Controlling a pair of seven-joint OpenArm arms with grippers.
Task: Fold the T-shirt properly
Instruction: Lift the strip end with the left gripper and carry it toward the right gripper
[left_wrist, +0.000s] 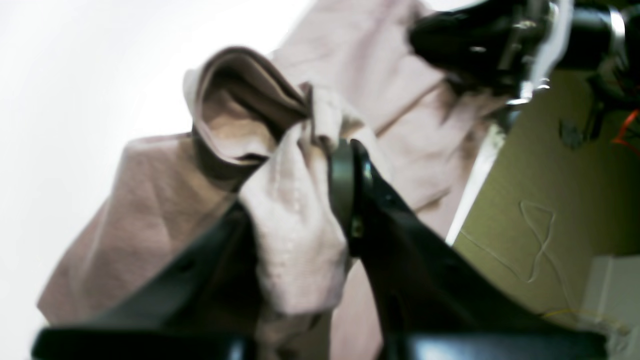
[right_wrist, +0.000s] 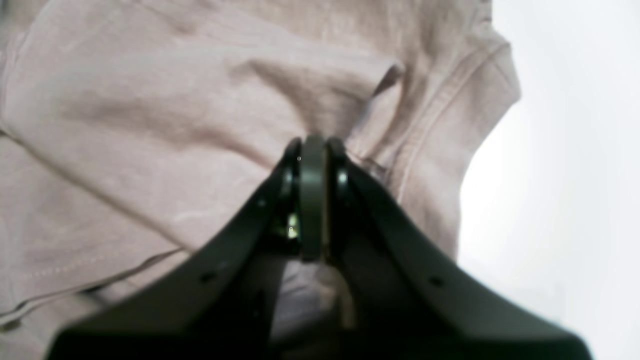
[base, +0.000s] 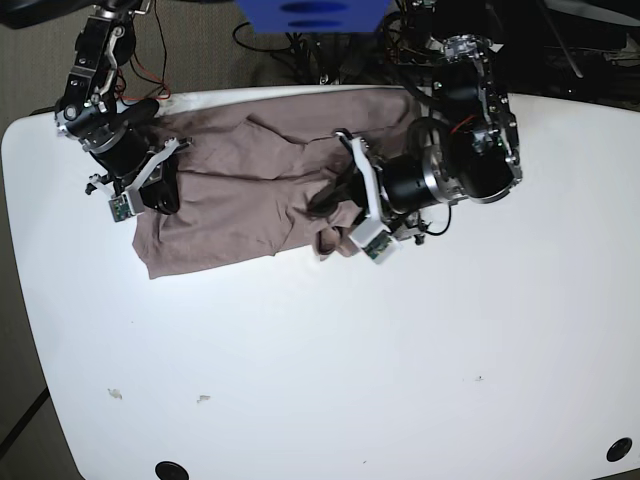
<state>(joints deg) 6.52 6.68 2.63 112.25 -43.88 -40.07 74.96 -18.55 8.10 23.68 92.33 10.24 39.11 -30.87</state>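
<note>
My left tool (left_wrist: 325, 200) is clamped down on a bunched wad of the T-shirt (base: 240, 180); in the left wrist view the cloth bulges out between its two black fingers (left_wrist: 400, 240) and folds over at about 11 o'clock from the tip. My right tool (right_wrist: 312, 150) has its pads pressed together with almost no gap, the tip buried in a crease of the same fabric near a stitched hem; I judge a thin pinch of cloth is caught there, though the layer between the pads is too thin to see clearly.

Outward from the tools: in the base view the T-shirt lies spread across the far part of the white tabletop (base: 400, 350), roughly from 10 o'clock to 12 o'clock of that view; the right tool (base: 150, 185) grips it at the 9 o'clock end, the left tool (base: 335, 200) grips it at the 3 o'clock side, where the near edge is puckered up. The rest of the tabletop toward 6 o'clock carries only a few small specks.

I judge this as a fold step well under way, both ends gripped and the cloth already partly laid over itself. The next move calls for keeping the right grip still while the left alone carries its held edge across and lets go, so it lands square without dragging wrinkles.
</note>
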